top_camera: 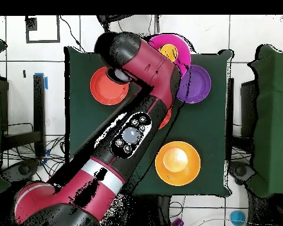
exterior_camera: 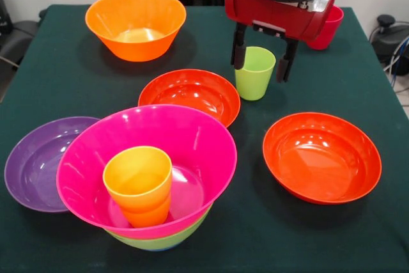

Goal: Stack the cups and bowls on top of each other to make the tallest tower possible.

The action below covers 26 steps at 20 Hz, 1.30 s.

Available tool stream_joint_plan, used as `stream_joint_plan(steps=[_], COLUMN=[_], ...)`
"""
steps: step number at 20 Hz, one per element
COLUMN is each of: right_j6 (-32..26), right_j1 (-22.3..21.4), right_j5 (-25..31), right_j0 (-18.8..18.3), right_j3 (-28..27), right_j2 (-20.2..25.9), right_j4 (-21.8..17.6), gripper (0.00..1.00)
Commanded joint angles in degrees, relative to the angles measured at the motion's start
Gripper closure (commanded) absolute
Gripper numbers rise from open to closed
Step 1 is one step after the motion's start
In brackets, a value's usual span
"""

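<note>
My gripper (exterior_camera: 260, 70) is open, one black finger on each side of the upright lime green cup (exterior_camera: 255, 86), which stands on the table. A red cup (exterior_camera: 327, 29) is partly hidden behind the gripper body. The tower stands at the near left. It is a magenta bowl (exterior_camera: 192, 139) nested in a lime-green bowl (exterior_camera: 160, 242), with the yellow-orange cup (exterior_camera: 137, 180) upright inside. In the overhead view the arm hides the gripper and the green cup, while the magenta bowl (top_camera: 178, 45) shows at the top.
A deep orange bowl (exterior_camera: 135, 23) (top_camera: 177, 163) sits at the far left. Two shallow red-orange bowls (exterior_camera: 190, 94) (exterior_camera: 321, 156) lie mid-table and at the right. A purple bowl (exterior_camera: 35, 164) (top_camera: 198, 85) touches the tower's left side.
</note>
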Motion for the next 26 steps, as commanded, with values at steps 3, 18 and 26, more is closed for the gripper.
stream_joint_plan(steps=[3,18,26], right_j6=[3.67,3.95,5.61], right_j1=[0.02,-6.03,-8.08], right_j5=[-4.44,-6.86,-7.76], right_j0=[1.77,4.94,5.97], right_j3=[8.75,17.85,20.04], right_j2=[10.22,12.89,14.46], right_j4=[-7.26,-9.63,-10.88], gripper=[0.00,0.00,0.00])
